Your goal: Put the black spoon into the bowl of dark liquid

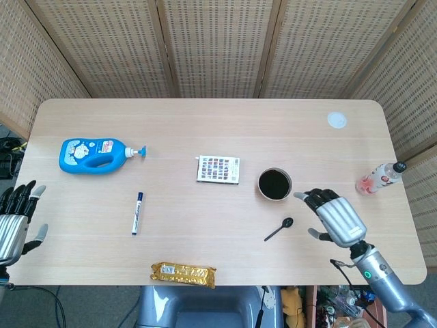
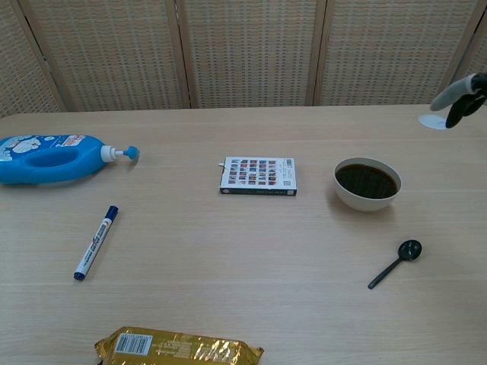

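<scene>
The black spoon [image 1: 278, 229] [image 2: 396, 263] lies flat on the table, just in front of the white bowl of dark liquid [image 1: 274, 184] [image 2: 367, 182]. My right hand [image 1: 333, 216] hovers a little to the right of the spoon, fingers spread and holding nothing; only its fingertips [image 2: 462, 93] show at the right edge of the chest view. My left hand [image 1: 15, 223] hangs open off the table's left edge, far from both.
A blue detergent bottle [image 1: 94, 155], a blue marker [image 1: 136, 212], a small patterned box [image 1: 218, 169] and a gold snack packet [image 1: 183, 274] lie on the table. A pink-liquid bottle [image 1: 379, 179] stands at the right edge; a white disc [image 1: 336, 120] sits at the back right.
</scene>
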Robot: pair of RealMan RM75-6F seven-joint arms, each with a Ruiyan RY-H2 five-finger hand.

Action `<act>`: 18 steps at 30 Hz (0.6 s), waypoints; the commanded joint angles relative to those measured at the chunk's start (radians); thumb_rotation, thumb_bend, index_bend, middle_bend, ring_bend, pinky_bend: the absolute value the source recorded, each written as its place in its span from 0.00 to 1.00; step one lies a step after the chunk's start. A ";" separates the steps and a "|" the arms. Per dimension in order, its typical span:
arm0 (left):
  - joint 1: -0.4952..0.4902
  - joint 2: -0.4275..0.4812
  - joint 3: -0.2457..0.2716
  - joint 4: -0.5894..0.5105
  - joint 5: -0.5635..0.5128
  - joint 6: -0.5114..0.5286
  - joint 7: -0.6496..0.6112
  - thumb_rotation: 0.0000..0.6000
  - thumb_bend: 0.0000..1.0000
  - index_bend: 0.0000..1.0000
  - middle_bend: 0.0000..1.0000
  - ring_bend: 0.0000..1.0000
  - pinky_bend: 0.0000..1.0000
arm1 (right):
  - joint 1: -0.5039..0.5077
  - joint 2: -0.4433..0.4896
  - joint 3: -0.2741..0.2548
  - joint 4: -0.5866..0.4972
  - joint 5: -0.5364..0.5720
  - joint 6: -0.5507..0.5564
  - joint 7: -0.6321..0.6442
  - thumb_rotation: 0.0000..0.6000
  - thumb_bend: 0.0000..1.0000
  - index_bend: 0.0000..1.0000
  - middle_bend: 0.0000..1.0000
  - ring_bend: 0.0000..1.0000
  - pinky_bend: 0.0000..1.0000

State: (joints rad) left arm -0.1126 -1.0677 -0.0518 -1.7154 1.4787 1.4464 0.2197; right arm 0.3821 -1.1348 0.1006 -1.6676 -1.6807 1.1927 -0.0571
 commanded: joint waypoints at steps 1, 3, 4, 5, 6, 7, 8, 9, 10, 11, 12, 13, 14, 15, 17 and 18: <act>-0.008 0.007 -0.005 -0.004 -0.004 -0.008 0.005 1.00 0.41 0.00 0.00 0.00 0.00 | 0.071 -0.016 0.007 -0.009 -0.007 -0.094 0.006 1.00 0.20 0.27 0.46 0.38 0.45; -0.016 0.014 -0.010 -0.007 -0.006 -0.016 0.011 1.00 0.41 0.00 0.00 0.00 0.00 | 0.115 -0.034 0.011 -0.002 -0.005 -0.153 0.001 1.00 0.20 0.29 0.52 0.46 0.51; -0.023 0.018 -0.014 -0.007 -0.009 -0.022 0.016 1.00 0.41 0.00 0.00 0.00 0.00 | 0.152 -0.053 0.009 0.009 -0.008 -0.205 -0.008 1.00 0.20 0.30 0.55 0.49 0.53; -0.029 0.020 -0.017 -0.008 -0.013 -0.029 0.019 1.00 0.41 0.00 0.00 0.00 0.00 | 0.182 -0.071 0.012 0.026 0.000 -0.248 -0.015 1.00 0.20 0.31 0.56 0.52 0.54; -0.033 0.023 -0.020 -0.009 -0.017 -0.034 0.021 1.00 0.41 0.00 0.00 0.00 0.00 | 0.200 -0.084 0.013 0.038 0.008 -0.274 -0.020 1.00 0.20 0.32 0.58 0.54 0.56; -0.037 0.025 -0.022 -0.009 -0.021 -0.038 0.024 1.00 0.41 0.00 0.00 0.00 0.00 | 0.223 -0.102 0.011 0.053 0.017 -0.310 -0.024 1.00 0.20 0.33 0.60 0.56 0.57; -0.039 0.026 -0.023 -0.009 -0.023 -0.041 0.026 1.00 0.41 0.00 0.00 0.00 0.00 | 0.233 -0.110 0.011 0.060 0.023 -0.324 -0.024 1.00 0.20 0.34 0.61 0.58 0.59; -0.042 0.028 -0.025 -0.009 -0.025 -0.043 0.028 1.00 0.41 0.00 0.00 0.00 0.00 | 0.245 -0.121 0.009 0.070 0.028 -0.341 -0.027 1.00 0.20 0.35 0.62 0.60 0.61; -0.044 0.029 -0.027 -0.008 -0.028 -0.046 0.030 1.00 0.41 0.00 0.00 0.00 0.00 | 0.257 -0.131 0.007 0.082 0.030 -0.356 -0.034 1.00 0.20 0.35 0.63 0.61 0.62; -0.047 0.030 -0.028 -0.007 -0.030 -0.048 0.032 1.00 0.41 0.00 0.00 0.00 0.00 | 0.269 -0.142 0.004 0.095 0.031 -0.370 -0.043 1.00 0.20 0.36 0.64 0.62 0.63; -0.050 0.031 -0.029 -0.007 -0.033 -0.051 0.033 1.00 0.41 0.00 0.00 0.00 0.00 | 0.279 -0.155 0.002 0.109 0.032 -0.380 -0.053 1.00 0.20 0.37 0.65 0.63 0.64; -0.052 0.032 -0.030 -0.006 -0.035 -0.054 0.034 1.00 0.41 0.00 0.00 0.00 0.00 | 0.287 -0.167 0.000 0.122 0.032 -0.387 -0.063 1.00 0.20 0.37 0.66 0.64 0.64; -0.055 0.033 -0.031 -0.005 -0.038 -0.058 0.035 1.00 0.41 0.00 0.00 0.00 0.00 | 0.298 -0.185 -0.005 0.141 0.029 -0.393 -0.080 1.00 0.20 0.38 0.66 0.64 0.64; -0.057 0.034 -0.031 -0.005 -0.040 -0.061 0.036 1.00 0.41 0.00 0.00 0.00 0.00 | 0.302 -0.196 -0.008 0.154 0.028 -0.392 -0.088 1.00 0.20 0.39 0.66 0.64 0.64; -0.060 0.034 -0.030 -0.003 -0.043 -0.065 0.036 1.00 0.41 0.00 0.00 0.00 0.00 | 0.309 -0.222 -0.017 0.184 0.021 -0.386 -0.112 1.00 0.20 0.41 0.64 0.64 0.64; -0.060 0.034 -0.029 -0.003 -0.044 -0.066 0.036 1.00 0.41 0.00 0.00 0.00 0.00 | 0.310 -0.231 -0.020 0.194 0.019 -0.379 -0.119 1.00 0.20 0.42 0.63 0.64 0.64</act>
State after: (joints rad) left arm -0.1726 -1.0334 -0.0811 -1.7184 1.4352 1.3805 0.2552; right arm 0.6837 -1.3465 0.0897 -1.4934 -1.6572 0.8087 -0.1583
